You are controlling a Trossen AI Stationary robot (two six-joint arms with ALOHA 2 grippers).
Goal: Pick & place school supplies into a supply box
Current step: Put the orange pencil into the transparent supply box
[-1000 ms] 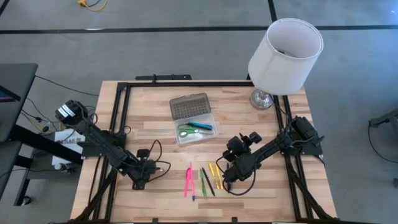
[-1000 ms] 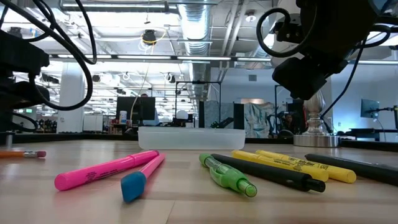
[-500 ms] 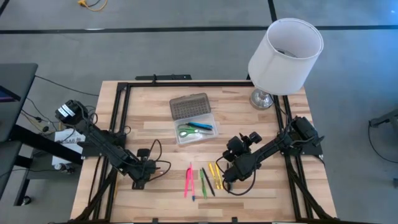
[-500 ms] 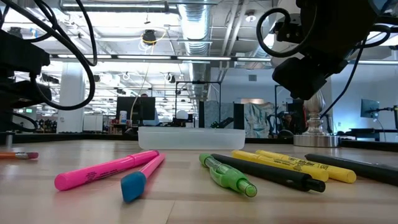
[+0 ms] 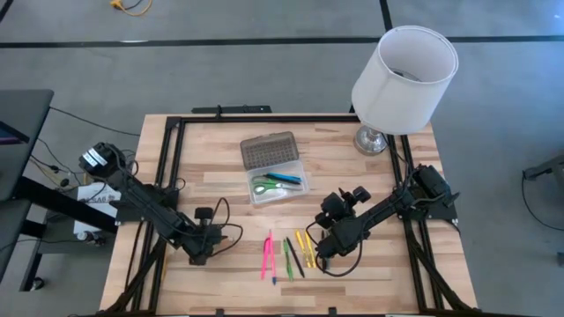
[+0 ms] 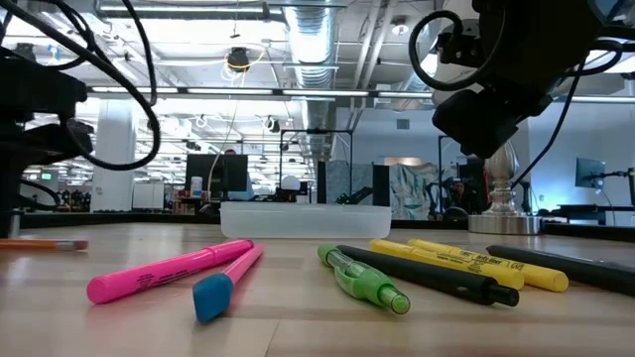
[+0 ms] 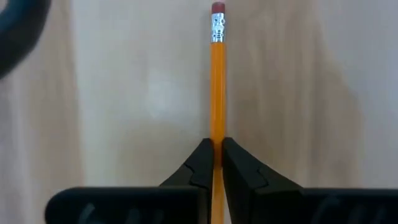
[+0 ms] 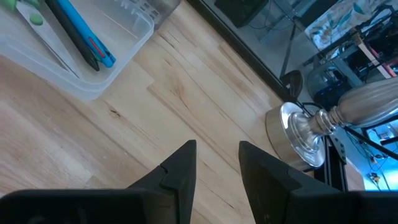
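The left gripper (image 7: 217, 163) is clamped on an orange pencil (image 7: 217, 93), its 2 fingers (image 7: 202, 167) pinching the shaft partway along, so the pink eraser and metal ferrule point away over the wooden table (image 5: 211, 167). Holding mid-shaft rather than at an end looks sensible: the pencil should stay level when lifted instead of swinging. In the high view this gripper sits low at the table's front left, well apart from the supply box (image 5: 276, 173).

The right gripper (image 8: 217, 163) hangs above the table with its fingers apart and nothing between them, near the loose pens, facing the box and the lamp base (image 8: 300, 132). It seems to be waiting its turn.

The clear box lies mid-table with its grey ribbed lid (image 5: 269, 150) swung open on the far side, presumably so items can drop in from above. Green-handled scissors (image 5: 264, 187) and a blue pen (image 5: 286, 178) are already inside.

In front of the box lie 2 pink markers (image 6: 169, 270), 1 with a blue cap, a green pen (image 6: 362, 280), a black pen (image 6: 427, 274) and 2 yellow pens (image 6: 486, 264), roughly parallel and not yet packed.

The nearer yellow pen carries dark print along its barrel, too small to read. No other brand or label is legible.
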